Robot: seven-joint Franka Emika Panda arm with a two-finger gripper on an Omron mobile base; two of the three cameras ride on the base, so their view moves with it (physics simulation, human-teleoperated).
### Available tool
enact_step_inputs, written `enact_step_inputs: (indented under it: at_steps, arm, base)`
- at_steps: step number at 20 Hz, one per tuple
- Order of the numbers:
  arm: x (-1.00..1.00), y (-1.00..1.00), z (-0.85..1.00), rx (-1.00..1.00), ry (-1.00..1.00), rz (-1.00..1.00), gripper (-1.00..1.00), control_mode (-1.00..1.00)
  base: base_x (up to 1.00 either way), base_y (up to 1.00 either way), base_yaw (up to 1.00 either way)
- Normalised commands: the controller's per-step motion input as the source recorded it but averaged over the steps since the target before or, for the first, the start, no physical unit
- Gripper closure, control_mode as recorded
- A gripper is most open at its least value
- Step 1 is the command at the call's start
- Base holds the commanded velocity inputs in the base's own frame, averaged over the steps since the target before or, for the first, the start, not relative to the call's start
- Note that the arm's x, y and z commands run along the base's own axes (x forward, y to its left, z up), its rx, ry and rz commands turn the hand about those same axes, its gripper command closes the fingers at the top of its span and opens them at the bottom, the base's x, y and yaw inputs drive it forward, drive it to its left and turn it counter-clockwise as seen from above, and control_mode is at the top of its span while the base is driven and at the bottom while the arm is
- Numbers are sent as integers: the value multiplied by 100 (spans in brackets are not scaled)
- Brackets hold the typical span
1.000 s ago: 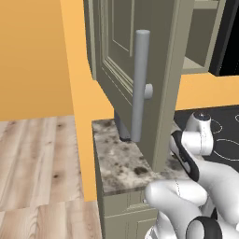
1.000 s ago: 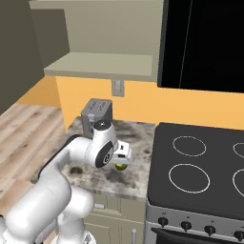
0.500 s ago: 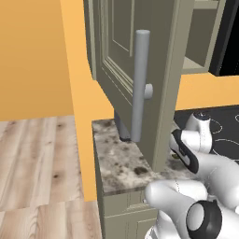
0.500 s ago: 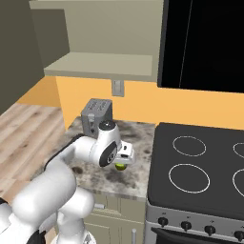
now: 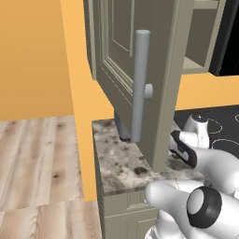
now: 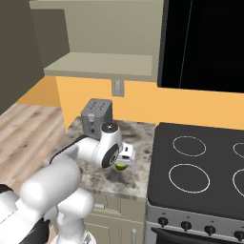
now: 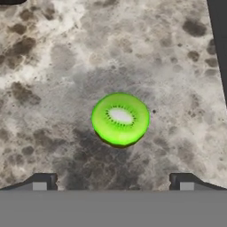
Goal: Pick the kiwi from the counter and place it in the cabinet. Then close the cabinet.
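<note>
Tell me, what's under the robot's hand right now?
The kiwi lies on the speckled counter, cut face up, straight below the open gripper and not touching its fingertips. In the right base view the hand covers only the upper part of the fruit.

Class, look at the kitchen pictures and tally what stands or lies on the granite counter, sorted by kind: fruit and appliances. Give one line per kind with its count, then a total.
Fruit: 1, the kiwi, lying on the counter
Appliances: 1, the toaster, standing at the back by the wall
Total: 2
</note>
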Motion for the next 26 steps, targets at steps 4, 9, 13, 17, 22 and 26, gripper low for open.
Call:
enact_step_inputs:
  at_steps: [4,9,13,17,22,26]
  arm:
    - [19,0,-15,3,0,0,-100,-100]
    - [18,-2,-23,1,0,0,-100,-100]
    - [14,-6,-25,0,0,0,-100,-100]
    - [16,-8,-23,1,0,0,-100,-100]
    - [18,-4,-22,1,0,0,-100,-100]
    - [11,0,-19,2,0,0,-100,-100]
  base:
    - [0,0,0]
    - [0,0,0]
    - [0,0,0]
    - [0,0,0]
    - [0,0,0]
    - [0,0,0]
